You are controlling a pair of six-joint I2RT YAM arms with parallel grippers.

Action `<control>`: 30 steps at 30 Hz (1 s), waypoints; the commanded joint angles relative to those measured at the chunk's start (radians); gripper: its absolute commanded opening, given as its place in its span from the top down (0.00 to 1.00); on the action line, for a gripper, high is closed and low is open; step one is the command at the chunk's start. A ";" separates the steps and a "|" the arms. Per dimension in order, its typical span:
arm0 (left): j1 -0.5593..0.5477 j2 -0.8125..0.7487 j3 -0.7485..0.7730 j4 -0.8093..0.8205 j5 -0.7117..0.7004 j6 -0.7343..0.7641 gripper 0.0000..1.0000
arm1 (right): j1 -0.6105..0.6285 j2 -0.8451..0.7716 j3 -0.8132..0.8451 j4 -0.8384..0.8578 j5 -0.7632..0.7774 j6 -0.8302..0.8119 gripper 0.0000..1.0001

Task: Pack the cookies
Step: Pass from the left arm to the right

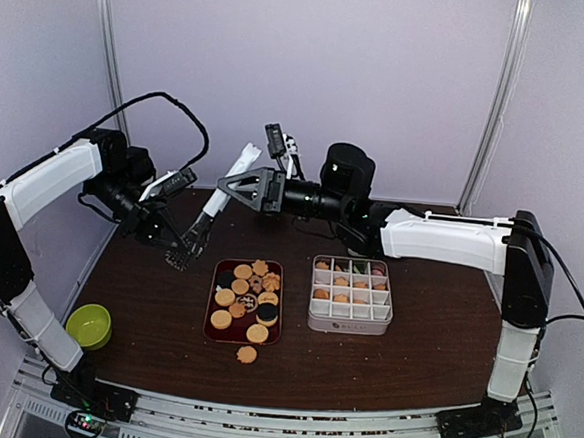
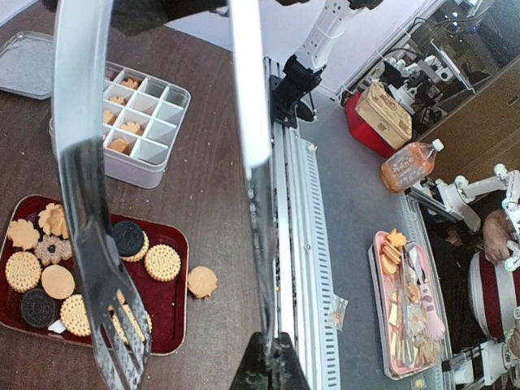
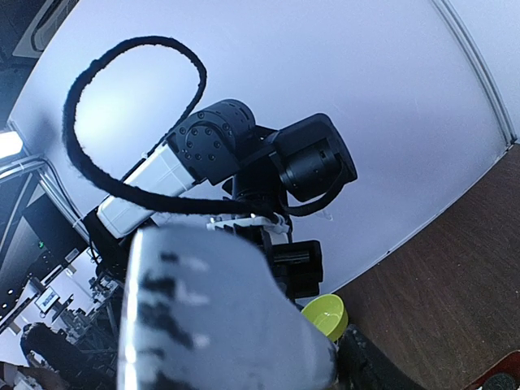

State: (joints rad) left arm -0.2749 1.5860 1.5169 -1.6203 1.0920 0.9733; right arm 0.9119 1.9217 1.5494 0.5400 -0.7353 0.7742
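Tongs (image 1: 218, 196) pinched by left gripper (image 2: 270, 357), right gripper (image 1: 224, 184) at handle, its spread unclear; cookies (image 1: 224, 298) on tray (image 1: 209, 329) at tongs' 5 o'clock; step apparently tongs handover, next needing firm hold before lifting cookies into box (image 1: 350, 325) at tray's 3 o'clock.

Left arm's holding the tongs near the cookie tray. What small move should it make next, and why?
Probably keep the tongs, held in the left gripper, steady so the right gripper can take the handle. From the top view their tips seem to sit beside the tray, not on a biscuit, and the white box has empty cells.
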 commanded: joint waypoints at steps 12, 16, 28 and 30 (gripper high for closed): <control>-0.011 0.008 0.008 0.014 -0.094 -0.002 1.00 | -0.021 0.062 0.241 -0.408 -0.271 -0.185 0.43; -0.018 0.005 0.005 0.014 -0.107 -0.003 1.00 | -0.019 0.067 0.234 -0.414 -0.303 -0.185 0.45; -0.031 0.007 -0.001 0.031 -0.152 -0.015 0.86 | -0.007 0.035 0.187 -0.378 -0.310 -0.184 0.61; -0.032 -0.004 -0.014 0.092 -0.194 -0.072 0.59 | -0.007 0.004 0.145 -0.366 -0.266 -0.193 0.62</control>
State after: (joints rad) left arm -0.3042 1.5860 1.5162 -1.6268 0.9607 0.9703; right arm 0.8783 1.9766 1.7466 0.1333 -0.9863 0.5789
